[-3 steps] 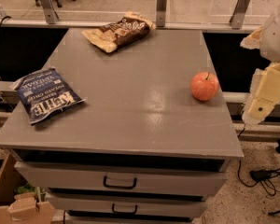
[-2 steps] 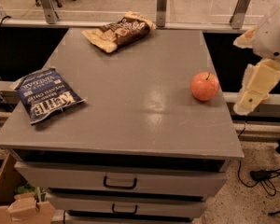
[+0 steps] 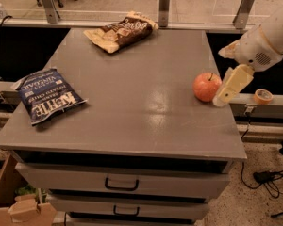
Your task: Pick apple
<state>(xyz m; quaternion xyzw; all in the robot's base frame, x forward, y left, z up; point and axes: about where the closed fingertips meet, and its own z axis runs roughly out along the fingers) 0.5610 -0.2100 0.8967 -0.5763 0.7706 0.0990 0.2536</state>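
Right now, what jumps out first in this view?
The red-orange apple near the right edge of the grey cabinet top, with the gripper just to its right. Then a blue chip bag at the left edge and a brown chip bag at the far edge.

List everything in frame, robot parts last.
apple: 1, red-orange, right side of the cabinet top
blue bag: 1, blue, left side of the top, lying flat
brown bag: 1, brown and tan, back edge of the top
cabinet: 1, grey, centre, two drawers in front
tape roll: 1, orange, ledge right of the cabinet
box: 1, brown cardboard, floor lower left
cables: several, black, floor lower right
arm: 1, white, upper right
pincer: 1, cream, close by the apple's right side
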